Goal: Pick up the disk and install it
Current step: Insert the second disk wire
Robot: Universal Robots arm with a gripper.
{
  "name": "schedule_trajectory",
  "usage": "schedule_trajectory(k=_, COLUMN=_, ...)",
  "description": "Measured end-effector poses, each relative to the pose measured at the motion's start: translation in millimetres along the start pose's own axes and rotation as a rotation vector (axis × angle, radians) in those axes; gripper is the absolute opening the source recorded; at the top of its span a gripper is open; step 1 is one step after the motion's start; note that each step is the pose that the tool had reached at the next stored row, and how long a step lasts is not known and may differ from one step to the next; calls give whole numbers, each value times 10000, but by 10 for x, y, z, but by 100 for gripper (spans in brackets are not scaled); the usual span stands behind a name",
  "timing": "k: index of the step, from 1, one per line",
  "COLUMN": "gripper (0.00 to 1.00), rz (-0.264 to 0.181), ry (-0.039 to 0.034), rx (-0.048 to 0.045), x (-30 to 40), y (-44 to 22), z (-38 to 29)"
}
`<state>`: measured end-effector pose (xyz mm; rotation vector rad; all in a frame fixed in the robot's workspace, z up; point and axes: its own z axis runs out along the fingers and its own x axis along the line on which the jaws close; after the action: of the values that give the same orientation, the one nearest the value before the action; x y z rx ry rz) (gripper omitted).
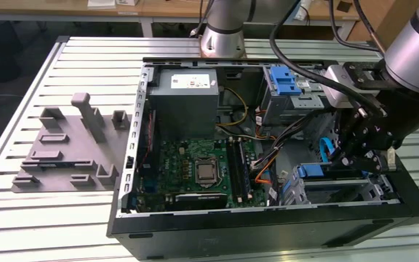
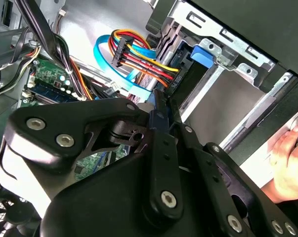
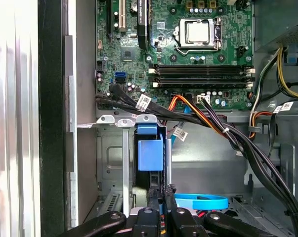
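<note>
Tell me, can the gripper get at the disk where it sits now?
Probably yes: the gripper is right at the blue-framed disk in its bay, and the cables pass beside it, not between.

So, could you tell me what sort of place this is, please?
Probably a robotics lab or test workbench: an open PC case sits on a slatted metal table beside a grey fixture, with the arm's tool down in the drive bay.

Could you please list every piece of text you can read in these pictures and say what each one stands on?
No text here can be quoted with confidence.
White sticker on the grey metal box: print too small to read.
White cable tags in the first wrist view: print too small to read.
Motherboard: its markings are too small to read.
</note>
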<state>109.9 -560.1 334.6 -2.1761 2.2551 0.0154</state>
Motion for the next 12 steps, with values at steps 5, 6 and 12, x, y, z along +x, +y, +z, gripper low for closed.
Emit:
schedule_trajectory(k=5, gripper=16, rz=0, ry=-10, rx=0, x=0, y=-6, z=11)
schedule_trajectory(k=6, gripper=16, rz=0, ry=-11, rx=0, x=0, y=-6, z=14)
schedule_trajectory(k=12, gripper=16, rz=-1, ry=-18, rx=-1, x=5, y=-7, z=45)
